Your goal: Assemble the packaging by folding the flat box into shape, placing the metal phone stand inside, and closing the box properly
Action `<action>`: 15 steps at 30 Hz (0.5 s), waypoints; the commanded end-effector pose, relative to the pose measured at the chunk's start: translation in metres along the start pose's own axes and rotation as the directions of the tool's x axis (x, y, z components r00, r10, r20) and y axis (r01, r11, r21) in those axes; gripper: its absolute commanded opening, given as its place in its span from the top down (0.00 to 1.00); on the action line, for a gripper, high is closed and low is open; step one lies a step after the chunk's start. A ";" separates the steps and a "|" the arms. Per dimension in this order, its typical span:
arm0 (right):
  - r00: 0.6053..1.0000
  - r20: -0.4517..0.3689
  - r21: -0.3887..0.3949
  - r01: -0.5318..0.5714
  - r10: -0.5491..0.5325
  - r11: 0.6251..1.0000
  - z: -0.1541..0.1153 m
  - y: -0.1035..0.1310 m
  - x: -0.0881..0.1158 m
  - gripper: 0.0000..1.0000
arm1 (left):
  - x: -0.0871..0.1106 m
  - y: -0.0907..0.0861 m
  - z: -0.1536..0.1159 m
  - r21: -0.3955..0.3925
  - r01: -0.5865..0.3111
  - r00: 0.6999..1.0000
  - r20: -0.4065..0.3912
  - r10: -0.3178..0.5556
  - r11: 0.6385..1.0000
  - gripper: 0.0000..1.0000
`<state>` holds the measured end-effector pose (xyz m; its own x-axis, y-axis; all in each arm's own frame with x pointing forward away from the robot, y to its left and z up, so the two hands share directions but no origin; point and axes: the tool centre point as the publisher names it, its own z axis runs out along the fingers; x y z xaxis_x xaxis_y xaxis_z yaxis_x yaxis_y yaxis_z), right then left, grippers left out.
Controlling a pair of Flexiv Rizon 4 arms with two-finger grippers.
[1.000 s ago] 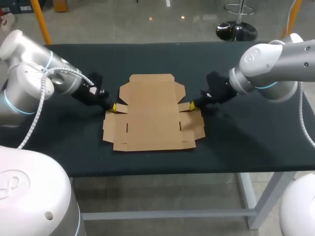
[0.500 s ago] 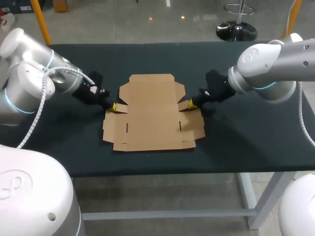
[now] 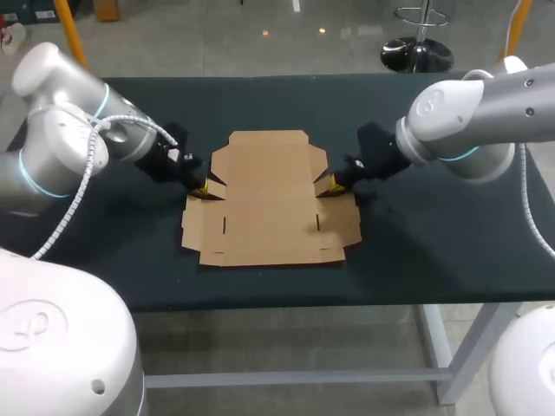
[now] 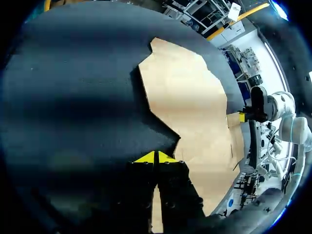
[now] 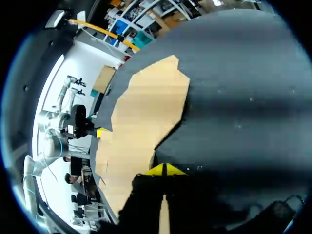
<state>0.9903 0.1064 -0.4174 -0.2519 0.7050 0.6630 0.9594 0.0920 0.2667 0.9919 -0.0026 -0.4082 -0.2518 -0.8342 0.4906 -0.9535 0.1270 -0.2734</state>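
The box [image 3: 269,204] lies flat and unfolded in the middle of the table [image 3: 434,251], its wider end toward the near edge and its narrower end toward the far edge; no phone stand shows in any view

The left arm comes in from the left and its gripper [image 3: 202,188] sits at the box's left edge, at the notch where the left flap [image 3: 214,189] juts out; that flap looks tipped up a little, with a dark shadow beside it; in the left wrist view the gripper [image 4: 156,157] has its yellow tips pressed together, and a thin strip of cardboard shows between the fingers behind them, so it is pinched shut on the flap's edge; the box [image 4: 190,107] spreads out ahead of it

The right arm mirrors this from the right; its gripper [image 3: 333,184] is at the notch on the box's right edge, at the right flap [image 3: 325,185], which also looks slightly raised; in the right wrist view the gripper [image 5: 164,169] has its tips meeting, with the same thin strip of cardboard between the fingers, closed on that flap; the box [image 5: 141,112] lies ahead of it

Each wrist view shows the other gripper's yellow tip at the far side of the box
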 end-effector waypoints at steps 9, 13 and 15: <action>1.000 0.024 0.003 0.009 -0.009 1.000 -0.001 0.001 0.008 1.00 | 0.016 0.005 -0.005 0.021 -0.008 0.998 0.058 0.006 1.000 1.00; 0.999 0.041 0.007 0.009 -0.009 1.000 -0.001 0.002 0.012 1.00 | 0.020 0.005 -0.005 0.026 -0.008 0.996 0.084 0.005 1.000 1.00; 0.999 0.048 0.009 0.010 -0.010 1.000 -0.001 0.003 0.013 1.00 | 0.022 0.005 -0.005 0.027 -0.005 0.996 0.090 0.003 1.000 1.00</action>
<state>0.9911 0.1114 -0.4104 -0.2587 0.7224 0.6413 0.9578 0.1060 0.2670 0.9834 -0.0131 -0.3988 -0.2467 -0.8653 0.4364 -0.9462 0.1177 -0.3015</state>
